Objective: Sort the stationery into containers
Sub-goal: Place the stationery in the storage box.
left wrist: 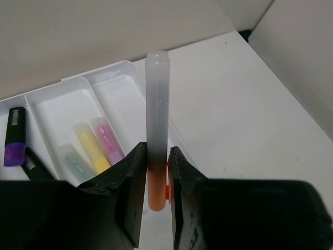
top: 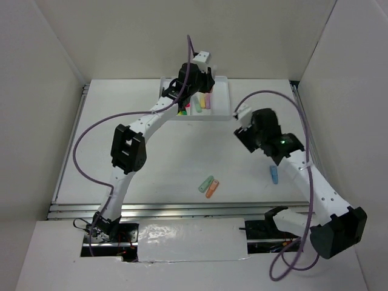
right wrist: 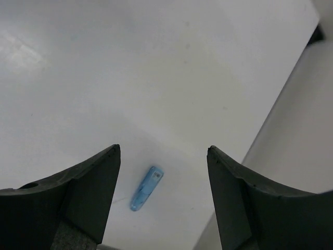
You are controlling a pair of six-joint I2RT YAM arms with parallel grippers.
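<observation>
Orange pastel marker with frosted cap [left wrist: 157, 120] | clamped in left gripper [left wrist: 156, 159] over white divided plastic tray [left wrist: 104, 70] | next: release into pastel compartment [left wrist: 65, 112] (my guess) | right gripper [right wrist: 164, 156] wide open, empty, above bare table, behind and left of blue marker [right wrist: 146, 188]

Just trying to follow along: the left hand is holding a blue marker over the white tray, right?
Not blue. The left wrist view shows the left hand holding an orange marker over the white tray.
</observation>
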